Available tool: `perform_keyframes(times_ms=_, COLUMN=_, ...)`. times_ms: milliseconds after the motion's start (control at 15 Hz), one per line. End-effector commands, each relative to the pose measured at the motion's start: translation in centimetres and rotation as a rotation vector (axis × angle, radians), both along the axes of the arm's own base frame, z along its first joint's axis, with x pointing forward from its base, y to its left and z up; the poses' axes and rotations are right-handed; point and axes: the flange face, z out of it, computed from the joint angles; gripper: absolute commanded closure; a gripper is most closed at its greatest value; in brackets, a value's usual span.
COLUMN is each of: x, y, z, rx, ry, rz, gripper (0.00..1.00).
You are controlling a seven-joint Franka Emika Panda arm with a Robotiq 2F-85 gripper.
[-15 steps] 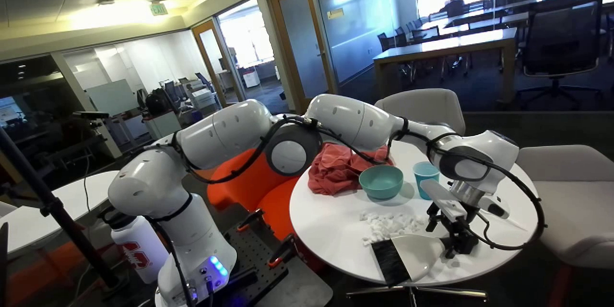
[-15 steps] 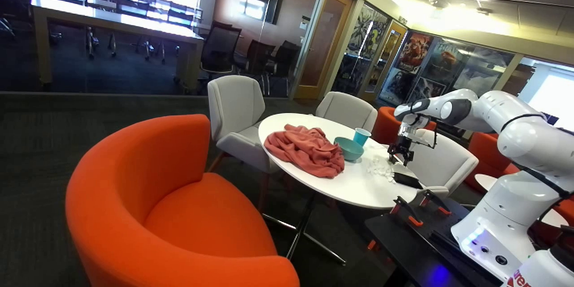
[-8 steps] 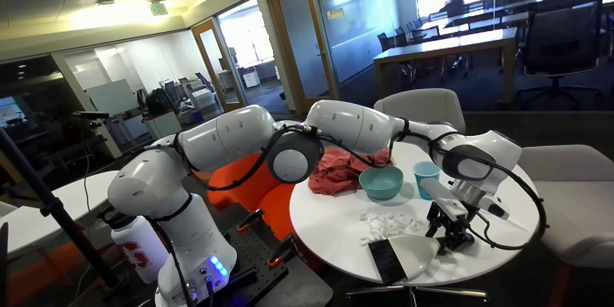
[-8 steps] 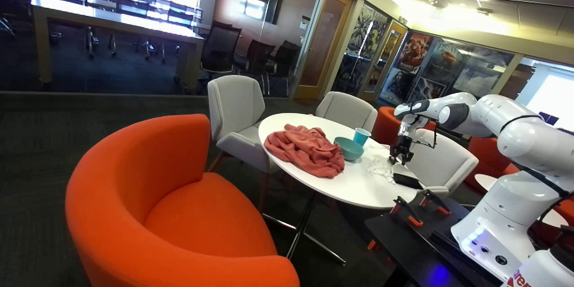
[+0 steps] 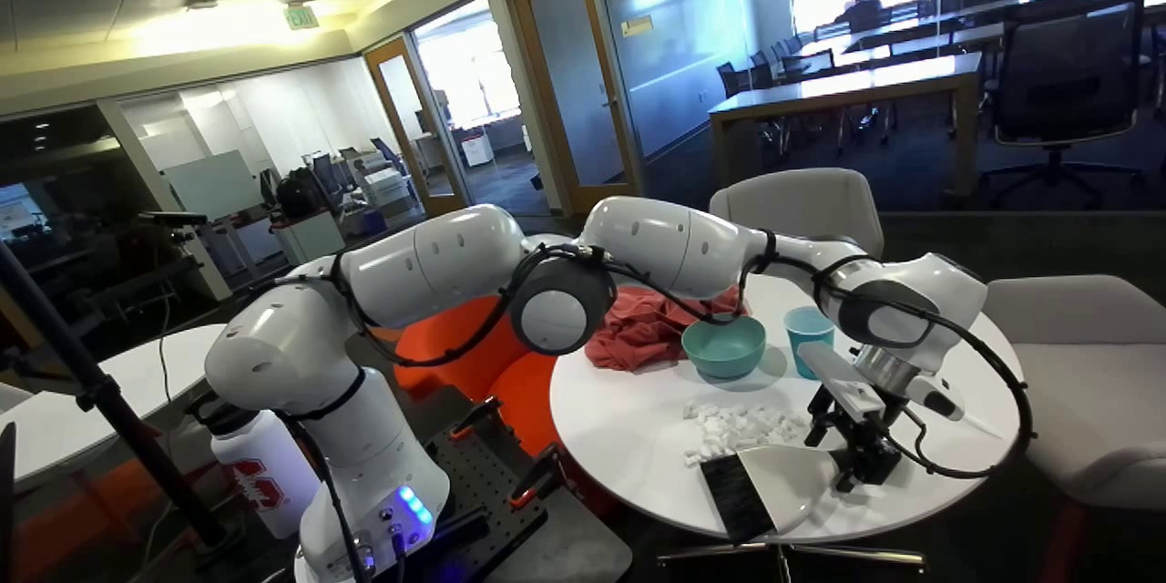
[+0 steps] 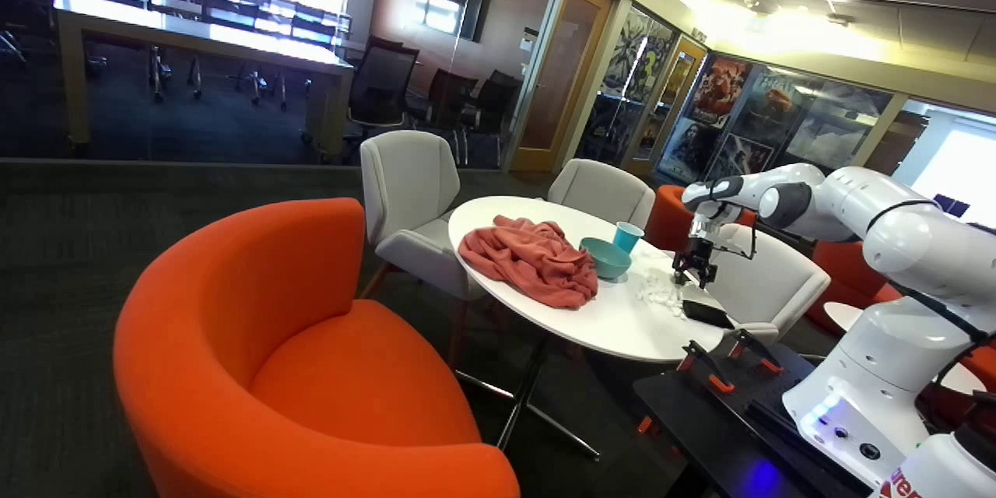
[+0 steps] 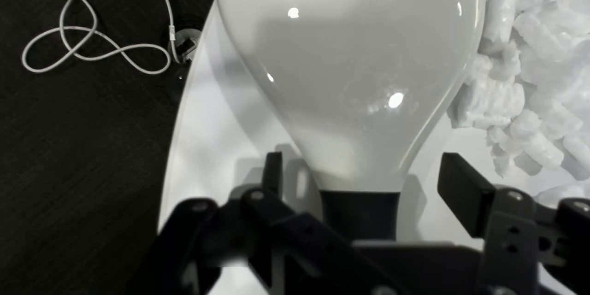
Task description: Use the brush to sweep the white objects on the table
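The brush (image 5: 794, 481) has a wide, glossy white body, black bristles and a black neck; it lies flat near the rim of the round white table (image 5: 619, 424). In the wrist view, the white body of the brush (image 7: 359, 55) points away from my gripper (image 7: 367, 182). The jaws stand wide on either side of the black neck, with a gap at both sides. The rest of the handle is hidden under the gripper. White objects (image 5: 740, 428), a heap of crumpled scraps, lie beside the bristles, and scraps (image 7: 553, 69) fill the wrist view's right side. My gripper (image 6: 692, 280) is low over the table.
A teal bowl (image 5: 724, 346) and a blue cup (image 5: 809, 337) stand behind the scraps. Crumpled red cloth (image 6: 537, 261) covers another part of the tabletop. Grey chairs (image 6: 412, 194) and an orange chair (image 6: 311, 358) surround the table.
About half a second ago the jaws stood closer together around the handle; now they are wide apart again. The brush has shifted slightly, bristles first, from a second ago. The arm moved only a little.
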Motion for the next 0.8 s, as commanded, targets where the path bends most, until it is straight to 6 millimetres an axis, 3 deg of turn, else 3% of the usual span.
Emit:
perform_keyframes(times_ms=0, x=0.5, y=0.7, z=-0.9, rx=-0.024, ry=0.022, rz=0.0, gripper=0.32)
perform_keyframes(times_ms=133, x=0.4, y=0.8, z=-1.2, rx=-0.029, ry=0.028, rz=0.006, gripper=0.34)
perform_keyframes(times_ms=467, x=0.6, y=0.4, z=-0.6, rx=-0.045, ry=0.023, rz=0.009, gripper=0.74)
perform_keyframes(times_ms=733, x=1.0, y=0.6, z=0.8, rx=-0.053, ry=0.041, rz=0.026, gripper=0.83)
